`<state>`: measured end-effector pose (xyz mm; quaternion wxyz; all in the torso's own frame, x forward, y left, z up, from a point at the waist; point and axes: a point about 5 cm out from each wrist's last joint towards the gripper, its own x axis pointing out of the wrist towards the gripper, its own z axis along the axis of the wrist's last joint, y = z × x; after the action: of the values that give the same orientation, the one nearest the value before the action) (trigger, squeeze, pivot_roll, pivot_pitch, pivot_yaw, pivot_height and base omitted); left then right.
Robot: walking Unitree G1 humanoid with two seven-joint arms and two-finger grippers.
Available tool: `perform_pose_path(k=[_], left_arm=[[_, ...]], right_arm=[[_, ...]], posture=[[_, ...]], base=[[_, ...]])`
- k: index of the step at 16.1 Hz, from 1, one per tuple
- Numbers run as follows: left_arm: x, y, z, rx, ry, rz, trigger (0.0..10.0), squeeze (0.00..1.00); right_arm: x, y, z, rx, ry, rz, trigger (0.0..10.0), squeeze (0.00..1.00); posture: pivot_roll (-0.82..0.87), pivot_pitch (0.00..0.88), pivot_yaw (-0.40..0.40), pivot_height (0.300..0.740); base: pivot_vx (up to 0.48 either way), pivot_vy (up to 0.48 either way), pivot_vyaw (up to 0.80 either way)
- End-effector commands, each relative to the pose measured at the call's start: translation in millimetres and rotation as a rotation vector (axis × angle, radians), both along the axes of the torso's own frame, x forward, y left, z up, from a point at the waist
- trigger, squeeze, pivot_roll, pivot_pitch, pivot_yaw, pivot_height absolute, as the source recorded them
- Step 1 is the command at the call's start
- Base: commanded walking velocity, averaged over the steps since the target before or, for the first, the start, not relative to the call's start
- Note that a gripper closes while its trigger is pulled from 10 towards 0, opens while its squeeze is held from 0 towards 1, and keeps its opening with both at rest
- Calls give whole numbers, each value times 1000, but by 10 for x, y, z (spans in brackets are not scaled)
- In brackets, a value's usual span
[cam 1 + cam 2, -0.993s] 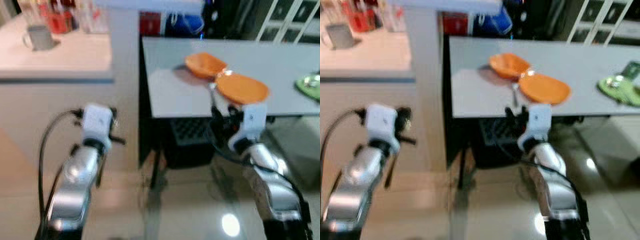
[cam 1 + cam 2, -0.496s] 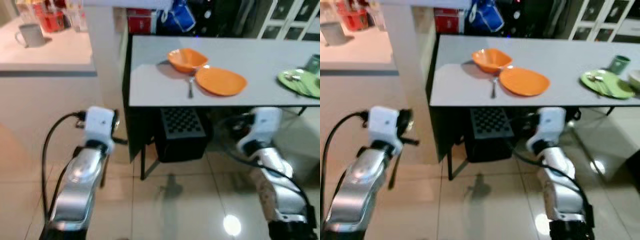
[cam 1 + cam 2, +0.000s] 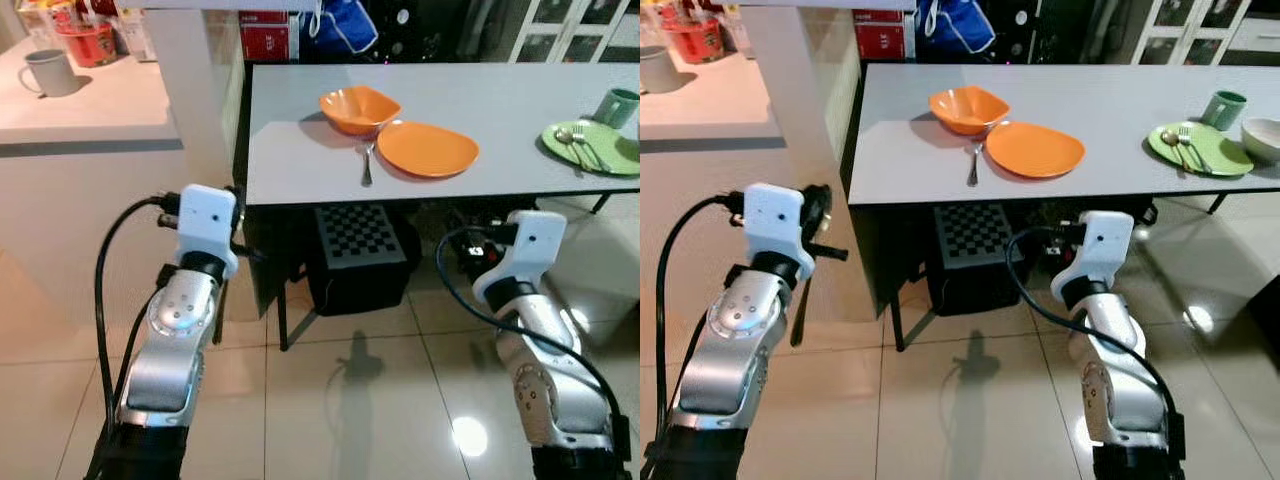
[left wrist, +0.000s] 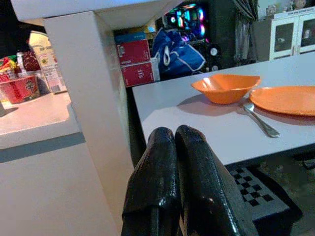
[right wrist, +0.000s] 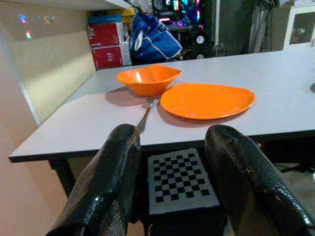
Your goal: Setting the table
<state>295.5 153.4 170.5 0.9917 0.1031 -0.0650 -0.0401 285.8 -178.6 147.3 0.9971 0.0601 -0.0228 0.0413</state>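
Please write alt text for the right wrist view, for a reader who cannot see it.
The open right hand points at a grey table holding an orange bowl, an orange plate and a spoon.

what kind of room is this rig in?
Likely a home dining area beside a kitchen counter: a grey table with an orange plate, an orange bowl and a green place setting, and a white counter holding a grey mug.

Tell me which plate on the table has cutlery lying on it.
The green plate at the table's right end; the orange plate is bare, its spoon lying beside it.
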Motion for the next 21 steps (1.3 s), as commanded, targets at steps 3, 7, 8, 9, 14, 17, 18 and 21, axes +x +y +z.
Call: perform_pose_path(k=[3,7,8,9,14,17,18,21], left_arm=[[39,12,60,-15,-23,10,10000,0],[64,6,51,-13,-19,0,10000,0],[63,10,45,-14,-17,-1,10000,0],[73,7,25,-14,-9,-2,10000,0],[131,-65,43,-18,-13,-33,10000,0],[156,-37,39,-37,-6,-22,10000,0],[156,-35,34,-36,-4,-24,10000,0],[144,-49,-14,-26,8,-35,10000,0]], right_arm=[[63,0,34,-2,12,-1,10000,0],[85,-28,50,3,19,-2,10000,0],[82,-24,46,3,21,-2,10000,0],[66,-14,43,4,22,-1,10000,0],[71,-42,58,7,19,-13,10000,0],[66,-29,72,-2,10,-2,10000,0],[63,-30,77,-4,9,-1,10000,0],[53,-18,55,-5,17,14,10000,0]], posture=[[36,0,-27,740],[46,0,-33,740],[40,0,-29,740],[36,0,-27,740],[31,0,-19,740],[26,0,-21,740],[25,0,-19,740],[36,0,-21,740]], base=[[309,0,0],[317,0,-100],[319,0,-456],[315,0,-613],[318,0,-615],[319,0,-206],[319,0,0],[317,0,0]])
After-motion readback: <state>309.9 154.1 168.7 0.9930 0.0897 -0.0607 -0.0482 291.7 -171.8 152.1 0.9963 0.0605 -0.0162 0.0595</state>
